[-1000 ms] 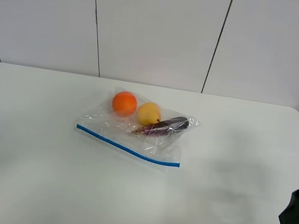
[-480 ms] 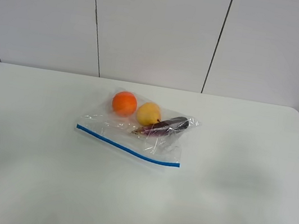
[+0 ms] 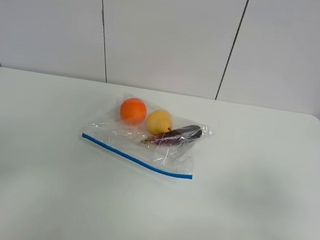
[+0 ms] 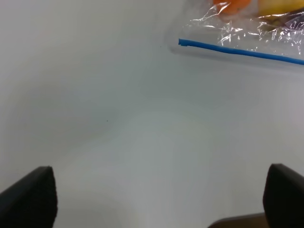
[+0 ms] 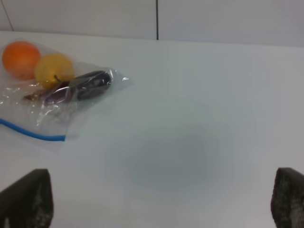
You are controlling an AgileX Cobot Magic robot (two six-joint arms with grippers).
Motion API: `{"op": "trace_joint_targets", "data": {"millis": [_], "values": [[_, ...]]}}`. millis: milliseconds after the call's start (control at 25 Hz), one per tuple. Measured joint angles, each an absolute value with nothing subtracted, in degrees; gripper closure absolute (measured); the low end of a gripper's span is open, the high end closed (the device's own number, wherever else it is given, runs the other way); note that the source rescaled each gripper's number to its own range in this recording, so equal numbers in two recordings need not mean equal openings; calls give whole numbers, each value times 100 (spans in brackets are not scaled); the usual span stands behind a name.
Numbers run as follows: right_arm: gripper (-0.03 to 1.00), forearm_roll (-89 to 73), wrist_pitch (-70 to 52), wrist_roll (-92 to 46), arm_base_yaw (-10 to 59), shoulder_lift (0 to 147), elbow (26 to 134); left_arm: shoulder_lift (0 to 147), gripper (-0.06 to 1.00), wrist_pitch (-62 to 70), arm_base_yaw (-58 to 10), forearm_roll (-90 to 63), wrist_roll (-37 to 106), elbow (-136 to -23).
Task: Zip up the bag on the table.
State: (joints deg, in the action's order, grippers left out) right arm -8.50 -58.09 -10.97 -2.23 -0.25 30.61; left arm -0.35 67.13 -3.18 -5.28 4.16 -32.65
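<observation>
The clear crinkly bag (image 3: pixel 145 139) lies flat near the middle of the white table (image 3: pixel 261 172), its blue zip strip (image 3: pixel 136 157) along the near edge. An orange fruit (image 3: pixel 133 110), a yellow fruit (image 3: pixel 159 122) and a dark purple one (image 3: pixel 179 134) show through it. No gripper shows in the high view. In the left wrist view the open left gripper (image 4: pixel 156 199) hovers well short of the zip strip (image 4: pixel 237 50). In the right wrist view the open right gripper (image 5: pixel 156 204) is far to the right of the bag (image 5: pixel 52 90), its fingers (image 5: pixel 26 197) wide apart.
Grey wall panels (image 3: pixel 168 30) stand behind the table's far edge. Bare white tabletop surrounds the bag on all sides.
The right arm's dark tip, seen at the lower right edge of the high view one second ago, has drawn back out of view. The bag has not moved.
</observation>
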Motion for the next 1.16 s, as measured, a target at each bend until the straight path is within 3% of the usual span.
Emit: {"op": "trace_joint_targets", "data": {"millis": [1160], "values": [[-3, -955, -5890, -987, -186, -34, 2822, -35, -6, 6713, -318, -523, 416, -3265]]}}
